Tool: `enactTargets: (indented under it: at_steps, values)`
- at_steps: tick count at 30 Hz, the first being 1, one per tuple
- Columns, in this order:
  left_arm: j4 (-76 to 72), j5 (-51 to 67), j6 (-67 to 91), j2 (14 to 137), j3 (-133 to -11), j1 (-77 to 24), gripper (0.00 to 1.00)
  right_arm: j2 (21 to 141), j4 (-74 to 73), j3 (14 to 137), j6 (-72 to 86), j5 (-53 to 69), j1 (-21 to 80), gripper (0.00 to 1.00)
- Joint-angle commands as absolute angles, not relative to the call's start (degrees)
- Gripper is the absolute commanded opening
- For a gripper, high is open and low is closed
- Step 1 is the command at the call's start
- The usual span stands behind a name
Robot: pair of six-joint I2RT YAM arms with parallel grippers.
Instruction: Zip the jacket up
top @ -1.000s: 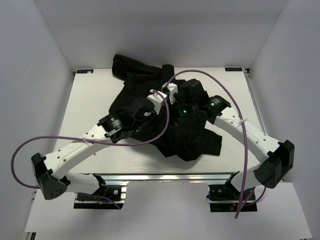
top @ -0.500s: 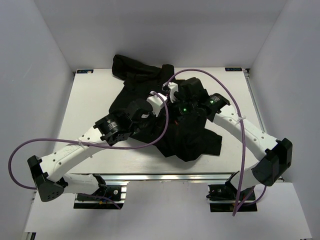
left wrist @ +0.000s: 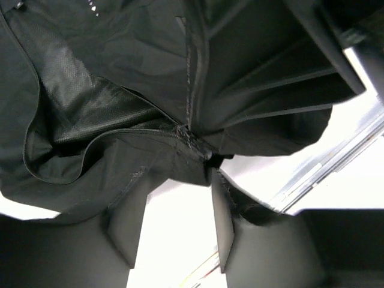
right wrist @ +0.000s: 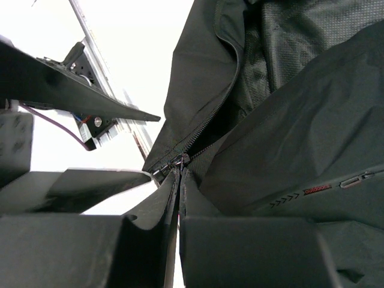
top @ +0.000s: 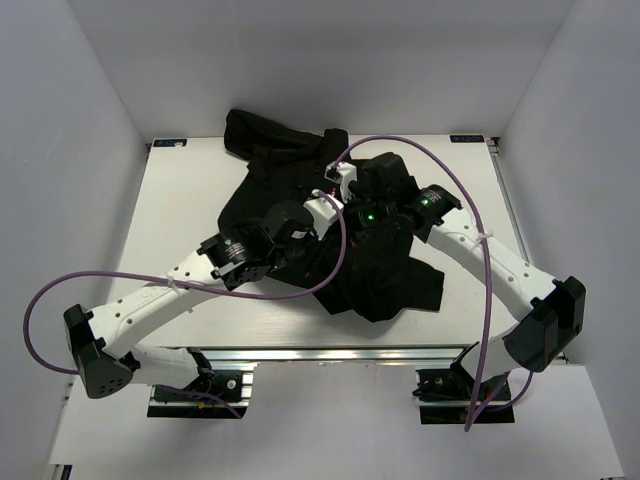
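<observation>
Black fabric fills the middle of the white surface (top: 180, 220): the jacket (top: 300, 170) lies crumpled there, bunched toward the back edge, with one flap reaching toward the near right. The left arm (top: 160, 295) and the right arm (top: 500, 265) come in from the near corners and meet over the jacket's centre, a purple cable (top: 130, 280) looping along each. In the left wrist view the left gripper (left wrist: 178, 177) has its fingers (left wrist: 126, 228) spread, bare surface showing between them, and the jacket's hem hangs just over their tips; the bottom end of the zipper (left wrist: 191, 72) sits close by the fingertip on the right of that view (whether it touches the fabric there I cannot tell). Above that point the two zipper halves spread apart, while to the left the front falls open and shows a mesh lining (left wrist: 90, 102). In the right wrist view the right gripper (right wrist: 179, 174) is pressed together, pinching the zipper at its lower end, where the teeth from both sides converge right at the fingertips. From there one row of teeth curves up and away along the open front edge. A small red label (right wrist: 316, 189) shows on the outer fabric to the right.
</observation>
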State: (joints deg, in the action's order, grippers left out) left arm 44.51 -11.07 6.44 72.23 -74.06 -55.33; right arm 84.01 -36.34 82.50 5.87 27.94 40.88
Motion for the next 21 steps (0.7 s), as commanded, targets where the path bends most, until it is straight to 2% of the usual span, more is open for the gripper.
enactTargets:
  at_steps: [1, 3, 4, 7, 8, 10, 12, 21]
  values:
    - [43.9, -13.7, 5.5, 73.7, -74.4, -56.1, 0.50, 83.5, -34.9, 84.8, 6.6, 30.9, 40.7, 0.00]
    - [43.4, -13.9, 5.5, 74.4, -74.6, -56.3, 0.38, 83.7, -34.9, 84.6, 6.6, 31.3, 40.7, 0.00]
    - [43.1, -13.8, 5.4, 74.4, -74.6, -56.5, 0.27, 83.8, -35.0, 84.6, 6.6, 31.2, 40.7, 0.00]
    - [41.8, -14.1, 5.3, 73.7, -74.4, -56.9, 0.18, 84.7, -35.2, 84.6, 6.5, 30.8, 40.7, 0.00]
    - [41.3, -14.5, 5.3, 73.5, -74.0, -57.0, 0.10, 85.1, -35.2, 84.5, 6.1, 30.8, 40.8, 0.00]
    - [40.3, -15.0, 5.5, 72.9, -73.6, -57.0, 0.00, 85.3, -35.1, 84.4, 5.8, 30.6, 40.8, 0.00]
    - [40.6, -15.4, 5.7, 72.5, -73.6, -57.0, 0.00, 85.4, -34.7, 83.9, 5.1, 28.8, 41.0, 0.00]
    - [43.4, -10.3, 7.6, 69.4, -74.4, -57.9, 0.00, 89.0, -28.9, 84.5, 4.7, 5.1, 46.6, 0.00]
